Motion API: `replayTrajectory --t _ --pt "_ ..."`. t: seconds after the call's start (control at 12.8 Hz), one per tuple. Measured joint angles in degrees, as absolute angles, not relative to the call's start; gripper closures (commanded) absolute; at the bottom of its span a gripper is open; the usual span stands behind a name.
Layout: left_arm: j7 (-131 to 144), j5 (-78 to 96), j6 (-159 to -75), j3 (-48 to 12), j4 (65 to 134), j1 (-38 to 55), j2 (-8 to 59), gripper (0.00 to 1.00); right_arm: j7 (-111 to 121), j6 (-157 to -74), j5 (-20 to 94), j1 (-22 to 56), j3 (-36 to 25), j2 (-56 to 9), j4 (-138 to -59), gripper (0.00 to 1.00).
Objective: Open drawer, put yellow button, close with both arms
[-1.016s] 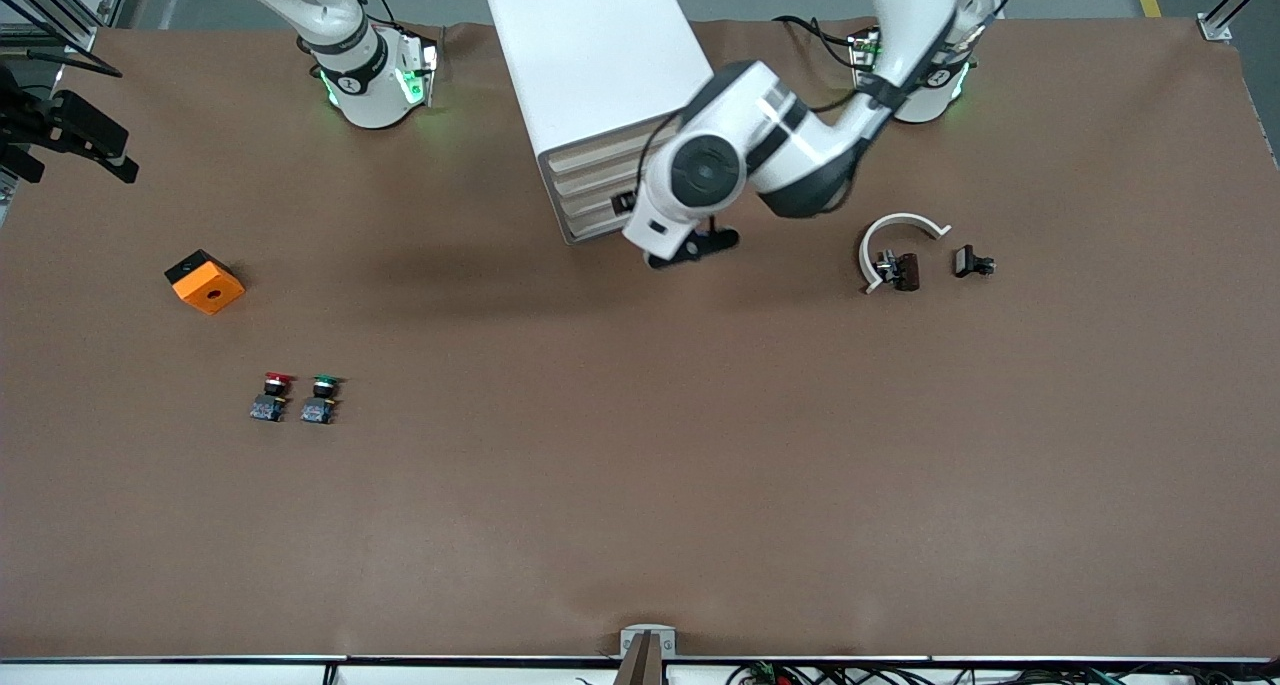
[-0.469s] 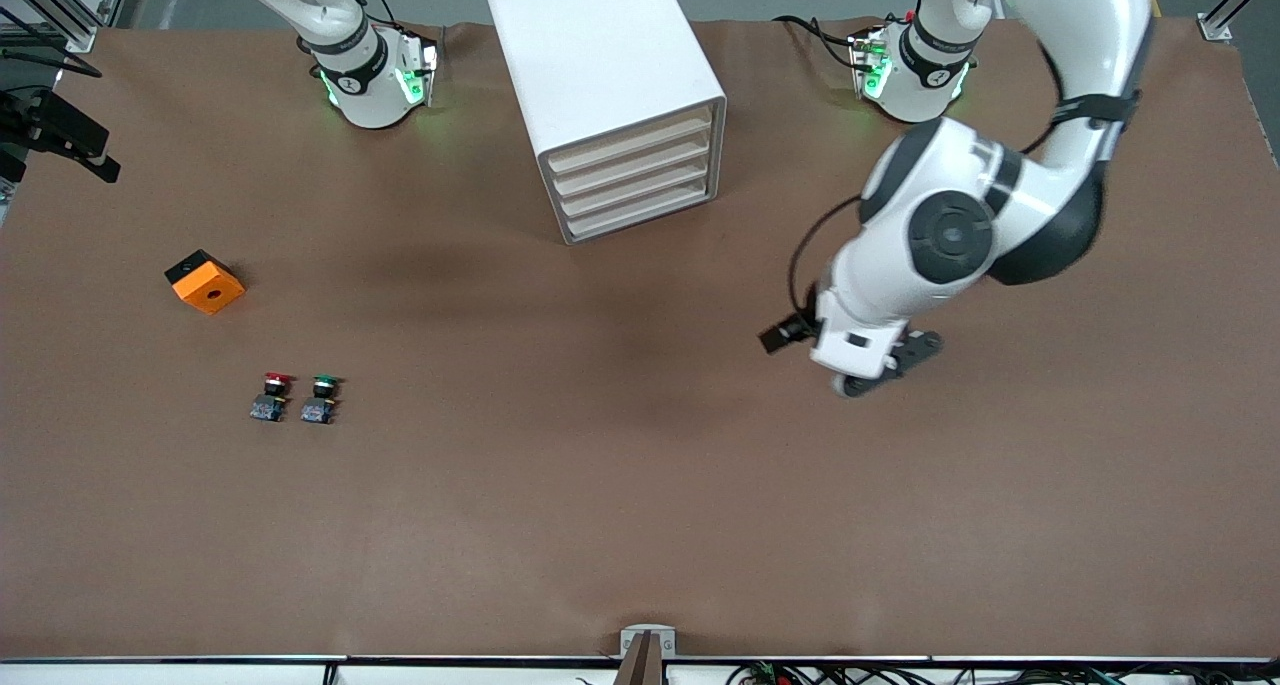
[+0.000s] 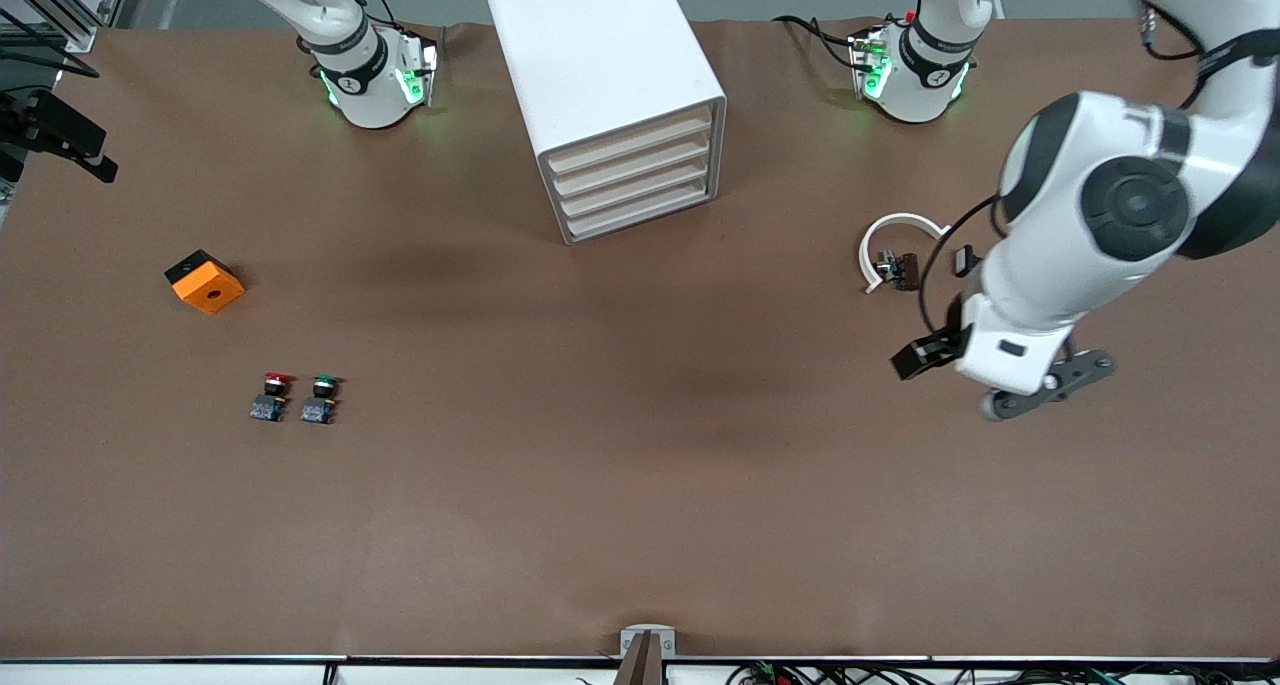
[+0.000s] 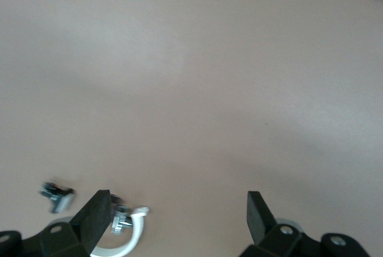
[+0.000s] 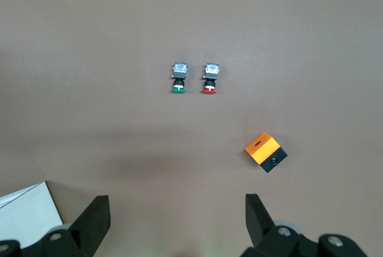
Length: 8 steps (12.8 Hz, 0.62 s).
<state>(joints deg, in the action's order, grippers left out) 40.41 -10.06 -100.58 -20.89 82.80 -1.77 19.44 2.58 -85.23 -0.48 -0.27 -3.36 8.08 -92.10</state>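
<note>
The white cabinet (image 3: 600, 65) stands between the two bases, and the drawer (image 3: 632, 130), the top one of its four cream fronts, is closed. The yellow button is out of view. My left gripper (image 3: 1045, 390) (image 4: 179, 209) hangs open and empty over bare table at the left arm's end, close to a white ring clamp (image 3: 895, 245) (image 4: 128, 233). My right gripper (image 5: 176, 212) is open and empty, high over the table; it shows at the left edge of the front view. A corner of the cabinet (image 5: 27, 212) shows beside it.
A red-capped button (image 3: 270, 397) (image 5: 210, 77) and a green-capped button (image 3: 320, 400) (image 5: 179, 77) stand side by side toward the right arm's end. An orange box (image 3: 205, 281) (image 5: 266, 152) lies farther from the front camera than they do. A small black part (image 3: 965, 258) lies beside the ring clamp.
The left arm has swung away from the cabinet's drawer fronts toward its own end of the table, uncovering the four closed drawers. Its gripper stayed open. The right arm has moved only slightly.
</note>
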Motion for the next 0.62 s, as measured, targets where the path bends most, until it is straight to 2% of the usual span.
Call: replayTrajectory --t 0.23,0.47,0.62 --pt "31.0 -10.1 -97.9 -20.2 82.8 -5.2 15.0 0.00 2.6 -85.0 0.2 -1.1 -3.4 8.1 -92.1 0.00" --pt "22.8 -7.4 -93.2 -16.2 84.0 -5.3 9.3 0.00 2.6 -84.5 0.7 -1.8 -3.4 8.1 -92.1 0.00" --pt "16.5 -3.9 -92.0 -12.3 87.5 -4.7 4.4 0.00 2.5 -84.0 0.8 -1.8 -3.4 8.1 -92.1 0.00"
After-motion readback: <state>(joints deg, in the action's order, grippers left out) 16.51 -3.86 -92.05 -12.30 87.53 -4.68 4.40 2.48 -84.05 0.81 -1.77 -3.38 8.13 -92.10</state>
